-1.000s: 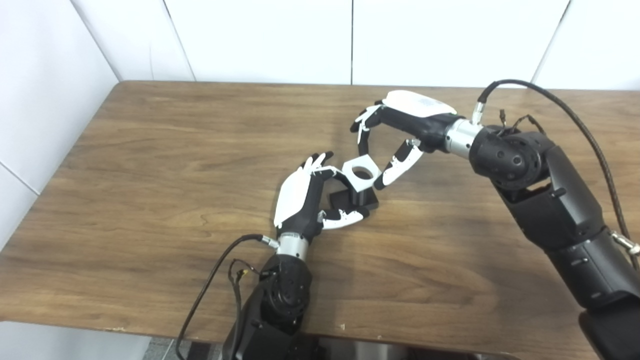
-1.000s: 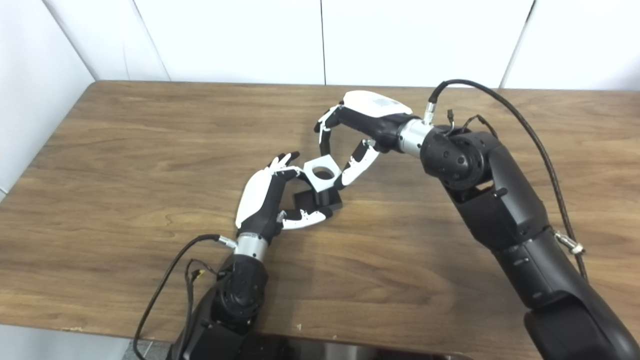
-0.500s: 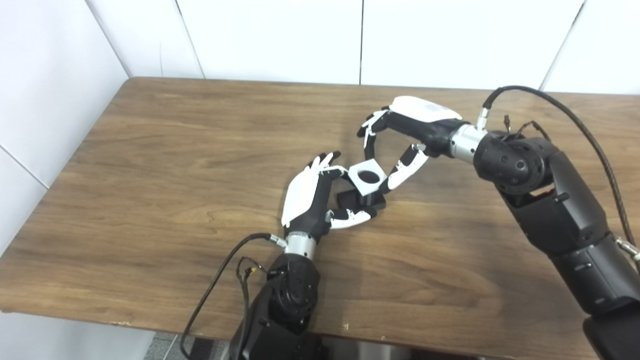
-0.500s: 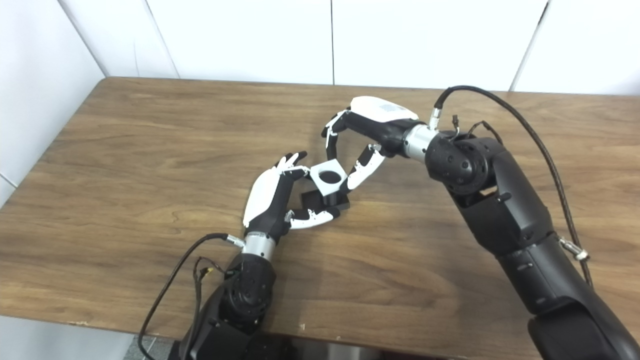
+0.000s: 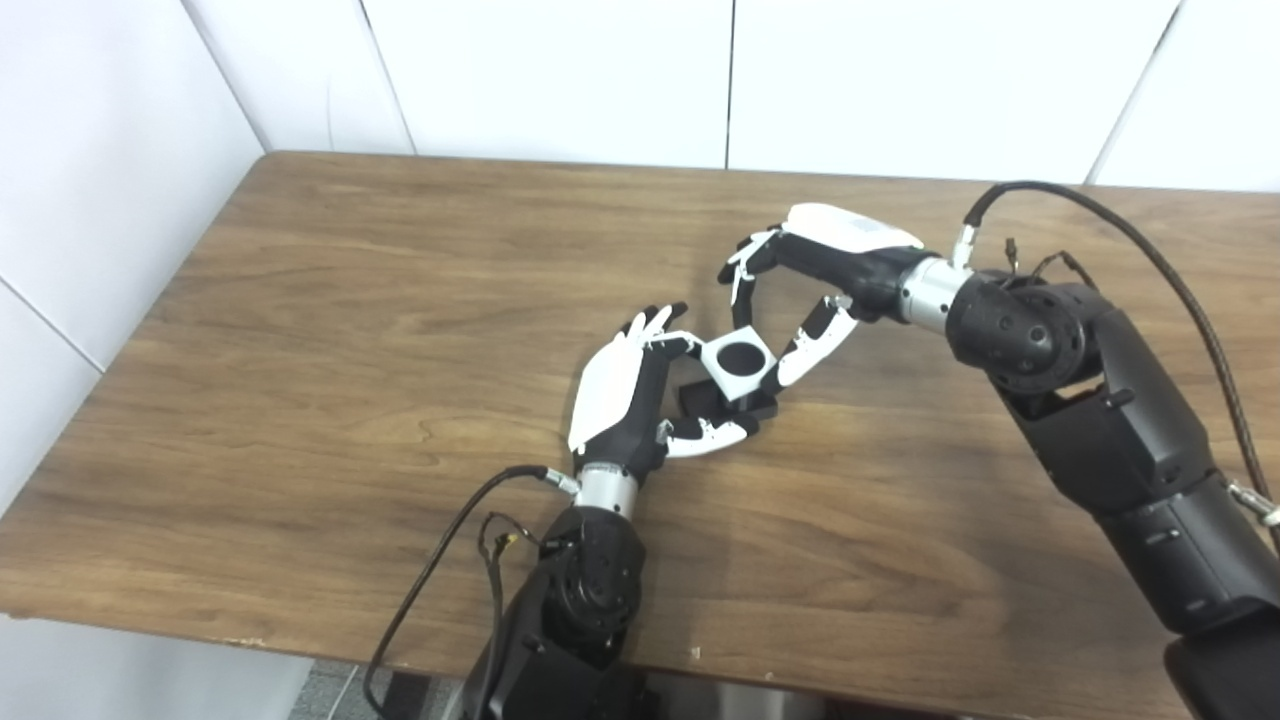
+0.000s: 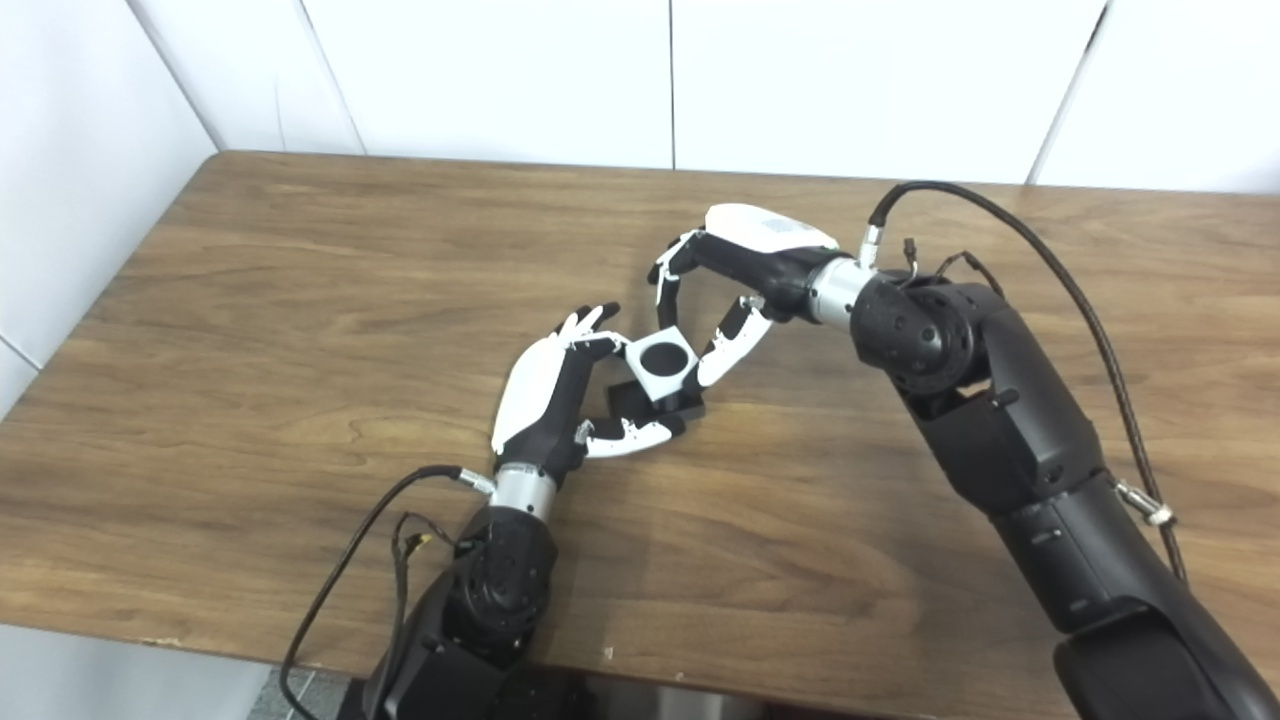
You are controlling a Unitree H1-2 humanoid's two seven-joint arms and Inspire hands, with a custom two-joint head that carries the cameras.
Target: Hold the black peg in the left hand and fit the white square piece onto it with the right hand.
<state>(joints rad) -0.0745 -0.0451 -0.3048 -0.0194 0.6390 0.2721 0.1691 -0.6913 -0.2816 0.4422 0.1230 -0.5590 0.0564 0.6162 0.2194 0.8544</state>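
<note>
White square piece point(image 5: 741, 358) sits on black peg point(image 5: 722, 404), fingers point(image 6: 722, 352) touching.

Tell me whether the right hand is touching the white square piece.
Touching. In the left eye view the right hand pinches the white square piece: thumb tip against its right edge, fingers meeting its upper edge.

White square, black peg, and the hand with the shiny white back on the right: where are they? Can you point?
White square point(image 5: 740, 358), left eye view, its top face beside the hole.
Black peg point(image 5: 702, 401), left eye view, its flat base.
Right hand point(image 5: 810, 262), left eye view, its dark palm.
</note>
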